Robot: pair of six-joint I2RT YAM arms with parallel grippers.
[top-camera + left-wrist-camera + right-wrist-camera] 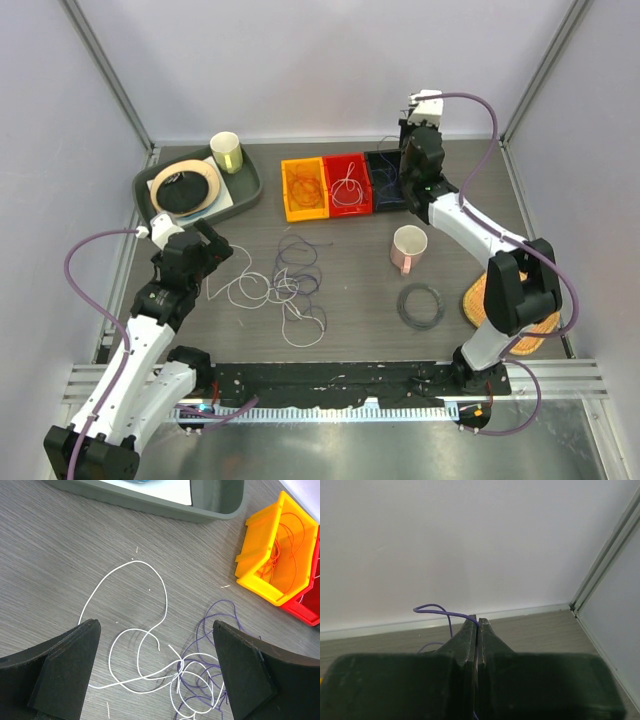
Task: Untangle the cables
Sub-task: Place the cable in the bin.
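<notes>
1. Grey worktop (360,290), everything's sitting on it.
2. Grey tray (248,190) is off at the far left.
3. Orange bin (307,214) and red bin (348,208) sit side by side at the back. There's orange wire in one and white in the other.
4. The cables (285,285) are a loose white-and-purple tangle lying mid-worktop, closer to the left arm.
5. Left pincer (155,625) is spread wide, hovering over the white loops on the tangle's left side.
6. Right pincer (477,622) is pressed together, pinching a thin purple cable (445,614) up at the back.
</notes>
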